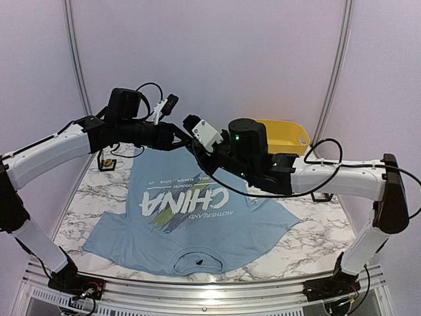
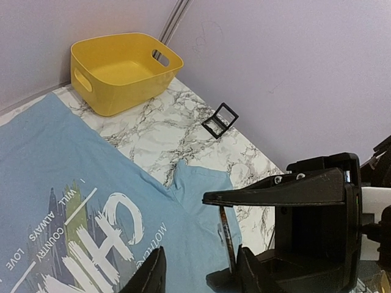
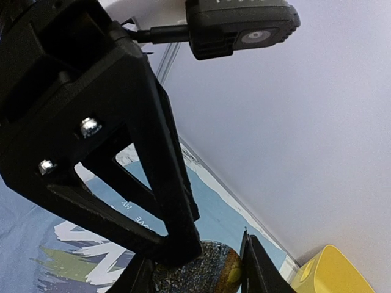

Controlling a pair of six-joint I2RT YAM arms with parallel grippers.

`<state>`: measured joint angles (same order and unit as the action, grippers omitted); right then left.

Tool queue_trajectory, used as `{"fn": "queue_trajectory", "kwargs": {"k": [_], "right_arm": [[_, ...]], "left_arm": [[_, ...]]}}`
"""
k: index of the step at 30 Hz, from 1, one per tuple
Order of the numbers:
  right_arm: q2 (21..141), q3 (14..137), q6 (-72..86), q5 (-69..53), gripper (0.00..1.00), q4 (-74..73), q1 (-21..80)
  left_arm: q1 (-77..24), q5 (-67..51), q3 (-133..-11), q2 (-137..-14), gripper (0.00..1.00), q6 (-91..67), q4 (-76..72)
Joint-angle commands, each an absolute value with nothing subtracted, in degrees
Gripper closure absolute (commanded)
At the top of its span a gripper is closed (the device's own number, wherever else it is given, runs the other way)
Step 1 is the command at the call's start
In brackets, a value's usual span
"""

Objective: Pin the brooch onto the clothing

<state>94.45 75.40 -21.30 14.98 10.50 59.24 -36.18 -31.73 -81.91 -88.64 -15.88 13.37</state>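
The light blue "CHINA" T-shirt [image 1: 197, 224] lies flat on the marble table, collar toward the arms; it also shows in the left wrist view [image 2: 91, 183] and the right wrist view [image 3: 226, 213]. Both grippers meet in the air above the shirt's far hem. My right gripper [image 1: 197, 141] [image 3: 192, 271] is shut on the brooch [image 3: 211, 271], a round dark glittery disc with a yellow-brown edge. In the left wrist view the brooch [image 2: 226, 235] shows edge-on. My left gripper [image 1: 184, 135] [image 2: 200, 274] is open, its jaws either side of the brooch, one finger [image 3: 165, 183] against it.
A yellow bin [image 1: 286, 135] [image 2: 122, 70] stands at the far right corner. Small black square frames sit on the table at the left [image 1: 108, 161] and right [image 1: 322, 196] [image 2: 220, 120]. A small dark item [image 1: 197, 262] lies inside the collar. White walls enclose the table.
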Motion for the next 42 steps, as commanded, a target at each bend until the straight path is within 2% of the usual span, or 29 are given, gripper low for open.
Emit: {"fn": "queue_trajectory", "kwargs": {"k": [1, 4, 9, 13, 15, 18, 21, 23, 25, 27, 30, 33, 38, 42], "right_arm": [[95.8, 78.3, -22.6, 16.4, 0.78, 11.7, 60.1], [96.4, 78.9, -22.8, 16.5, 0.78, 11.6, 60.3], [96.8, 79.1, -23.2, 16.6, 0.78, 12.4, 60.3], [96.7, 79.1, -23.5, 17.0, 0.78, 12.4, 60.4], [96.5, 79.0, -23.8, 17.8, 0.75, 12.1, 60.4], [94.7, 78.9, -24.0, 18.9, 0.51, 10.8, 60.4], [90.5, 78.0, -22.9, 18.4, 0.27, 9.6, 60.1], [86.8, 77.6, -20.0, 12.0, 0.18, 7.1, 58.2], [84.2, 79.2, -13.1, -0.1, 0.14, 2.0, 54.0], [83.6, 81.6, -5.4, -10.8, 0.15, -3.0, 49.4], [85.5, 86.5, 5.0, -16.1, 0.19, -9.9, 45.5], [89.5, 92.1, 13.2, -19.8, 0.23, -16.5, 43.9], [96.8, 99.6, 22.0, -26.8, 0.35, -22.0, 43.0], [98.2, 99.1, 24.2, -28.8, 0.42, -20.7, 43.0]], "left_arm": [[-36.7, -33.1, -83.2, -89.7, 0.64, -15.4, 12.1], [-36.8, -33.3, -82.7, -90.0, 0.73, -15.2, 12.0], [-36.9, -35.3, -83.0, -90.7, 0.98, -15.1, 12.0], [-36.9, -36.7, -82.4, -90.8, 1.00, -14.9, 12.0], [-36.9, -35.9, -81.9, -90.3, 1.00, -14.1, 12.1], [-36.9, -30.0, -80.9, -88.6, 1.00, -10.9, 12.0], [-37.2, -18.8, -80.5, -86.4, 1.00, -5.0, 12.1], [-38.6, -9.6, -79.7, -84.5, 1.00, 2.6, 10.9], [-40.9, -1.5, -76.2, -81.9, 1.00, 12.0, 6.1], [-43.4, 4.8, -69.5, -78.3, 1.00, 22.7, -5.6], [-46.7, 7.2, -58.1, -73.0, 1.00, 41.0, -20.5], [-49.1, 7.1, -52.3, -71.5, 1.00, 57.0, -29.8], [-52.8, 14.2, -47.2, -77.8, 1.00, 85.0, -45.7], [-55.9, 20.3, -43.7, -87.8, 1.00, 102.5, -74.1]]}}
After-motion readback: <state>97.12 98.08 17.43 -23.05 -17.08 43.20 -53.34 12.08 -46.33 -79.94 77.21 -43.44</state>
